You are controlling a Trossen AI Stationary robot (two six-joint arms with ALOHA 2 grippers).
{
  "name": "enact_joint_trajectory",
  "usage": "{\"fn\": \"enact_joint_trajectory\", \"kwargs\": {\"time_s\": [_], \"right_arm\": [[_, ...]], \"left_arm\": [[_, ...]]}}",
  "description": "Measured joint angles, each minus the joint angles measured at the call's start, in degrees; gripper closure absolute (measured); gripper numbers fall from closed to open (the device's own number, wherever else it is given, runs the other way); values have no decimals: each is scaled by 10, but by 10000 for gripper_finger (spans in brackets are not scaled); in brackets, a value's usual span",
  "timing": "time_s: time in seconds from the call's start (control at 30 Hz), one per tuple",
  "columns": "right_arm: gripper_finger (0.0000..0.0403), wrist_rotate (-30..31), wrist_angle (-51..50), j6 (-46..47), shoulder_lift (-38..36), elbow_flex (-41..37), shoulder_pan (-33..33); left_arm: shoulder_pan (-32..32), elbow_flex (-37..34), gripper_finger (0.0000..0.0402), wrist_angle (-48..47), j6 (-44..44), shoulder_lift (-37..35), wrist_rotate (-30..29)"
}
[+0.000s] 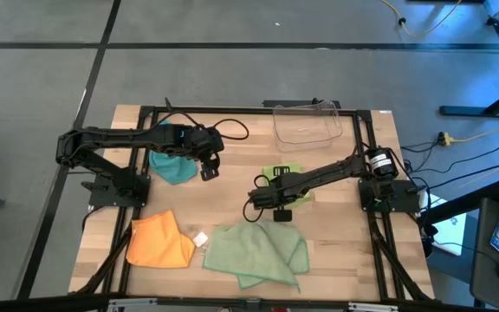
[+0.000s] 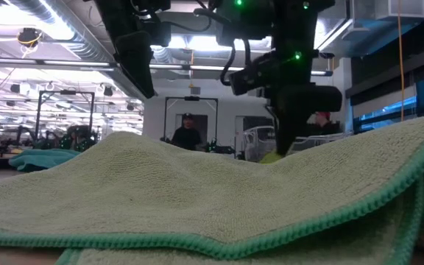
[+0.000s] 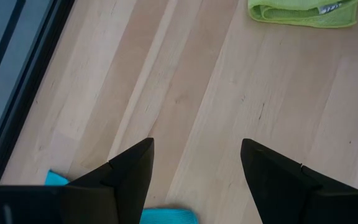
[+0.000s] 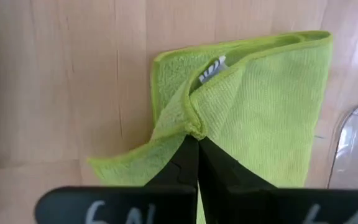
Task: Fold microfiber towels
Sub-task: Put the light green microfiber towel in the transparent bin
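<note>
A lime green towel [image 4: 260, 106], folded over, lies on the wooden table with my right gripper [image 4: 197, 144] shut on it; in the high view the gripper [image 1: 274, 192] covers part of that towel [image 1: 282, 170]. My left gripper [image 3: 194, 165] hangs open above the bare wood, just beside the teal towel [image 1: 171, 166], touching nothing. The orange towel [image 1: 158, 243] lies at the near left. Beside it lies the larger sage towel [image 1: 258, 251], rumpled, which fills the front of the low view [image 2: 197, 191]. My right gripper pinches the hemmed edge of the lime towel's upper layer [image 4: 196, 129] between its two fingertips. The fingers come from above, pointing steeply down. The edge is gathered into a small peak at the tips, while the remainder of the towel lies on the table.
A clear plastic bin [image 1: 307, 123] stands at the far edge, close to the lime towel. A small white tag or scrap [image 1: 201, 238] lies between the orange and sage towels. Bare wood lies in the middle between the towels.
</note>
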Motion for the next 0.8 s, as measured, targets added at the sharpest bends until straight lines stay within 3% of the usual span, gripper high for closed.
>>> {"fn": "enact_joint_trajectory", "kwargs": {"time_s": [0.37, 0.8], "right_arm": [[392, -25, -2, 2, 0, 1, 0], [332, -41, -2, 13, 0, 1, 0]], "left_arm": [[0, 0, 166, 0, 0, 0, 0], [0, 0, 166, 0, 0, 0, 0]]}}
